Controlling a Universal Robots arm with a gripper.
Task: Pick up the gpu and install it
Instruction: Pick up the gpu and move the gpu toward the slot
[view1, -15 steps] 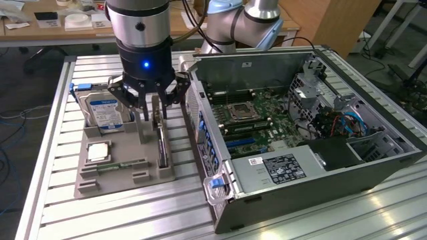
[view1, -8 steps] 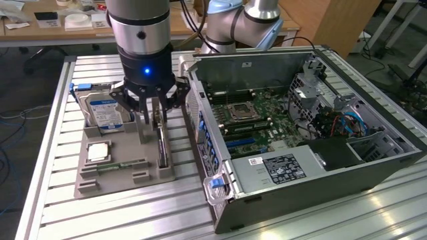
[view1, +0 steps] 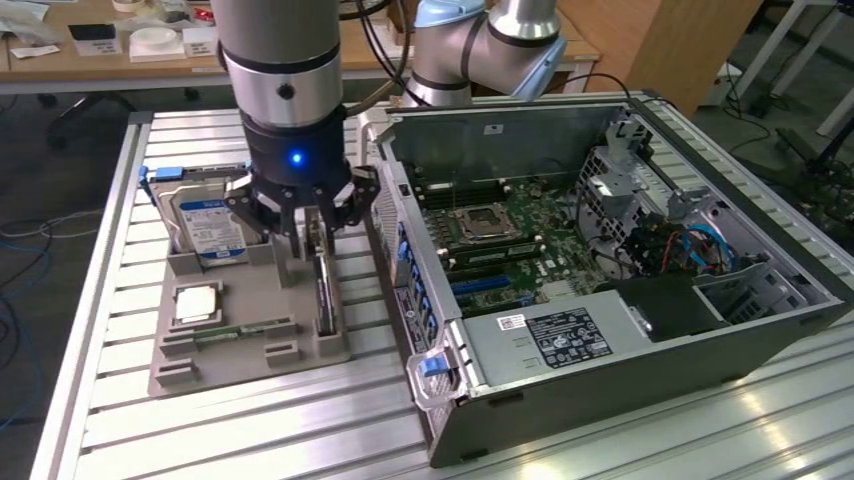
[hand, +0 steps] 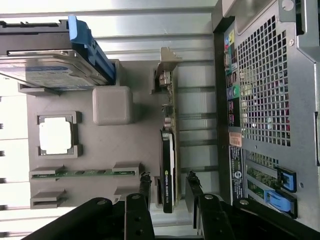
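The grey, tube-shaped robot arm is set vertically from the upper edge of the exterior view, left of centre; a small blue light is lit on its black wrist collar. The black gripper is pointed straight down over a grey moulded parts tray. In the wrist view the gripper is seen with its fingers held apart, one on each side of the gpu; a gap is visible between each finger and the card, so nothing is clasped.

The gpu, a thin flat card with a green circuit board, a dark face and a silver metal bracket at one end, is stood on its long edge in a slot of the tray, on the side nearest the computer case; it is found left of centre in the exterior view, directly under the gripper. White writing on its dark face appears to begin "NVIDIA"; the rest cannot be read with certainty.

A boxy silver hard drive with a blue label is stood upright in the tray at the exterior view's left; its print cannot be made out. The open dark grey metal computer case is laid on the ribbed silver table at the exterior view's right; a black label on its silver power supply is printed in white, too small to read.
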